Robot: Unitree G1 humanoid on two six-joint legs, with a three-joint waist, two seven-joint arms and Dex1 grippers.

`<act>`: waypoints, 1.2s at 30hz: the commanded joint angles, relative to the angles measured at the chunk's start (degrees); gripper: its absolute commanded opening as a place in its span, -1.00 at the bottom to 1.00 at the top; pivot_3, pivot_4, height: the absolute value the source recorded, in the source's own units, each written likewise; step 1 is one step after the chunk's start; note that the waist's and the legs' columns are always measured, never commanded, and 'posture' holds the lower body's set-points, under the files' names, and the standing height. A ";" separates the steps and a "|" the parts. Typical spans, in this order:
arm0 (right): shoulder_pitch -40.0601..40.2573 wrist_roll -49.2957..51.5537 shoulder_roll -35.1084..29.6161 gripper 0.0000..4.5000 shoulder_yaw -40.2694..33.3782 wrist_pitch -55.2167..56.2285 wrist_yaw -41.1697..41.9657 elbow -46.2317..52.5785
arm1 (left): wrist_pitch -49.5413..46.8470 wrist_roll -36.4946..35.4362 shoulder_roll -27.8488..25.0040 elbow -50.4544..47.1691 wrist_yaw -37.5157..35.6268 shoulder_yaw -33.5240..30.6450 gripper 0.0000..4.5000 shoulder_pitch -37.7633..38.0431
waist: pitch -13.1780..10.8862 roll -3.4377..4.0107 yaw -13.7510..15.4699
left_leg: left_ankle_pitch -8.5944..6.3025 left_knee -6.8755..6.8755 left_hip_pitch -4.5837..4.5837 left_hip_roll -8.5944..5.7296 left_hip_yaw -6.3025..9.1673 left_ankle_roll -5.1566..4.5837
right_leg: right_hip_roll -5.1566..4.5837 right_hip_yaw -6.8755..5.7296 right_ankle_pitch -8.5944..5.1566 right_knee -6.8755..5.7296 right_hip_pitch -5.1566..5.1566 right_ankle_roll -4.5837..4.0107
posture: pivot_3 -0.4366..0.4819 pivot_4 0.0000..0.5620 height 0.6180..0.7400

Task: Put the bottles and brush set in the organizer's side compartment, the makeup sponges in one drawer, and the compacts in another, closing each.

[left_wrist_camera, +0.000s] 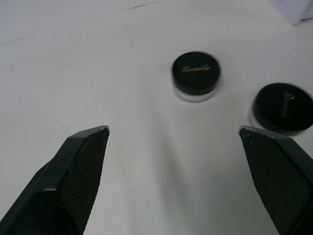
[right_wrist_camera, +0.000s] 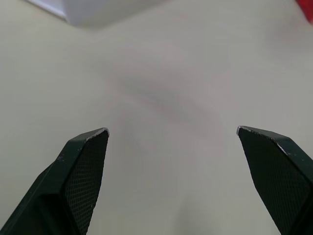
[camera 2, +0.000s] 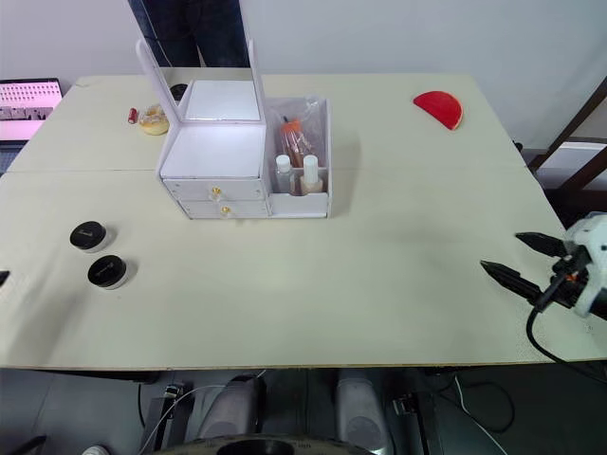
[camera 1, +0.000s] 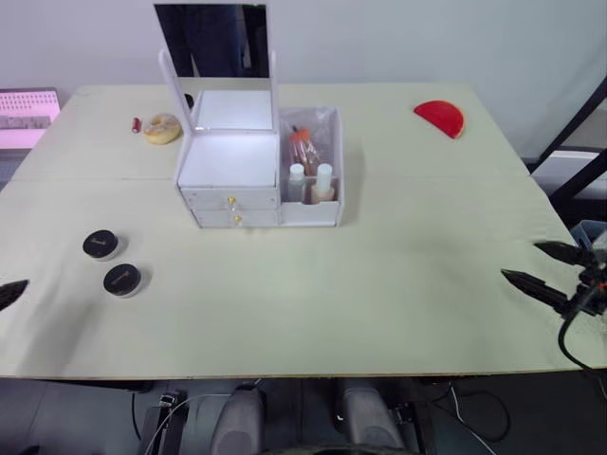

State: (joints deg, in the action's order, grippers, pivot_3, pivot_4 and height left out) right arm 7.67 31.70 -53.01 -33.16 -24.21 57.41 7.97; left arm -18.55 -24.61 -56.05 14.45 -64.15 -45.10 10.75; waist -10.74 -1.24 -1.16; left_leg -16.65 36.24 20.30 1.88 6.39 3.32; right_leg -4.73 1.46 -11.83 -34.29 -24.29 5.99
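Observation:
The white organizer [camera 1: 230, 169] stands mid-table with its mirror lid upright and both gold-knobbed drawers shut. Its side compartment [camera 1: 334, 161] holds two white bottles [camera 1: 310, 180] and the brush set [camera 1: 302, 142]. Two black compacts [camera 1: 100, 245] [camera 1: 122, 280] lie on the table at the left. A red half-round piece [camera 1: 440, 117] lies at the back right, and a beige round puff [camera 1: 162, 128] at the back left. My left gripper [left_wrist_camera: 173, 129] is open, a short way from the compacts [left_wrist_camera: 195, 73]. My right gripper [camera 1: 520, 261] is open over bare table at the right edge.
A laptop [camera 1: 27, 114] sits off the table's back left corner. A small red item [camera 1: 137, 124] lies beside the beige puff. Dark frame bars [camera 1: 569, 152] stand past the table's right side.

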 commanded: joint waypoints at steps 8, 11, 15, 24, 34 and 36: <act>-19.25 9.74 2.16 1.00 17.61 -13.35 -6.75 18.58 | -14.53 -5.57 19.91 -42.59 22.56 21.23 0.98 -0.18 | 0.03 -0.01 0.17 | 0.03 0.08 0.01 -0.01 0.03 0.05 | 0.01 0.02 0.06 -0.03 0.08 -0.02 | -0.05 -0.47 0.99; -25.62 10.12 3.72 1.00 22.67 -15.20 -7.32 19.35 | -14.27 0.45 29.62 -45.06 34.85 30.05 0.98 -4.11 | 0.03 0.00 0.52 | 0.04 0.17 0.00 -0.02 0.05 0.05 | 0.02 0.03 0.12 -0.02 0.15 0.01 | -0.05 -0.47 0.99; -31.73 10.80 5.51 1.00 26.91 -16.53 -6.53 18.96 | -8.93 13.40 39.67 -40.86 48.34 41.90 0.98 -9.49 | 0.06 0.01 0.71 | 0.04 0.40 0.02 -0.04 0.14 0.06 | 0.06 0.01 0.16 0.01 0.33 0.03 | -0.05 -0.47 0.99; -36.77 10.15 6.16 1.00 30.67 -17.80 -4.43 17.03 | 5.07 27.56 51.97 -23.77 65.09 49.07 0.98 -18.07 | 0.11 0.08 0.63 | 0.00 0.74 0.03 -0.06 0.17 -0.01 | 0.07 -0.02 0.18 0.12 0.55 0.06 | -0.05 -0.47 0.99; -36.91 10.60 6.30 1.00 30.23 -19.30 -5.74 18.08 | 8.37 26.57 53.88 -19.23 65.02 48.22 0.98 -20.93 | 0.11 0.09 0.63 | 0.00 0.75 0.04 -0.06 0.17 -0.01 | 0.06 -0.02 0.18 0.13 0.56 0.08 | -0.05 -0.47 0.99; -36.71 10.59 6.38 1.00 30.21 -19.29 -5.98 18.26 | 8.70 26.64 53.96 -18.97 64.84 48.28 0.98 -21.16 | 0.11 0.09 0.66 | 0.00 0.75 0.04 -0.06 0.17 -0.01 | 0.06 -0.02 0.18 0.13 0.56 0.08 | -0.05 -0.47 0.99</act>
State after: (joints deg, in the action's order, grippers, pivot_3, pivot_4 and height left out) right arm -28.79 41.76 -46.66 -1.29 -43.68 51.80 24.55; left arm -11.54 1.96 -2.23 -3.69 0.99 3.15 -9.35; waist -10.63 -1.15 -0.51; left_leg -16.65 36.99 20.35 1.81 6.56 3.32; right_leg -4.67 1.44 -11.65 -34.16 -23.73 6.07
